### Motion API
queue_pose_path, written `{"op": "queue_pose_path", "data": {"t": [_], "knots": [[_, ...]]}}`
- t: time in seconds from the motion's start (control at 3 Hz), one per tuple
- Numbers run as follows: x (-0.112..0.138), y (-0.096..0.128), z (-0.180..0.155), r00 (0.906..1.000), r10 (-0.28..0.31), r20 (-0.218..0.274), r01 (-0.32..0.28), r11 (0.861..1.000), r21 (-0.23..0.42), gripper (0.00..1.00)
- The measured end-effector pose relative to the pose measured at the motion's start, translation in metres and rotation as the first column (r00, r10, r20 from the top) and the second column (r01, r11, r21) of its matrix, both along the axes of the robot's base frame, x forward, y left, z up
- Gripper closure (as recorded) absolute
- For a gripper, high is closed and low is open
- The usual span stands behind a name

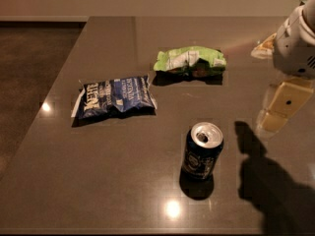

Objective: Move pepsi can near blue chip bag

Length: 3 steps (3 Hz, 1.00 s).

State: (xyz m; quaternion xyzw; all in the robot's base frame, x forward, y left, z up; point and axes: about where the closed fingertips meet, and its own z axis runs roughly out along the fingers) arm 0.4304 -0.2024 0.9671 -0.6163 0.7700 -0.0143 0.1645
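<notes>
pepsi can (202, 154) upright, left of the pincer (283, 107) (opening cannot be told); apart, not touching

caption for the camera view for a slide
Gripper at frame right, beside the upright pepsi can; blue chip bag lies apart.

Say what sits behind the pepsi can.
Behind the pepsi can, farther back on the table, lies the light-green chip bag; the tool hangs at right. The can covers the strip directly behind it.
</notes>
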Motion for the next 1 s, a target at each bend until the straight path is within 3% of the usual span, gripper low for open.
{"op": "queue_pose_path", "data": {"t": [1.0], "knots": [[-0.030, 0.037, -0.031, 0.9935, 0.095, -0.063, -0.088, 0.991, 0.106, 0.00]]}}
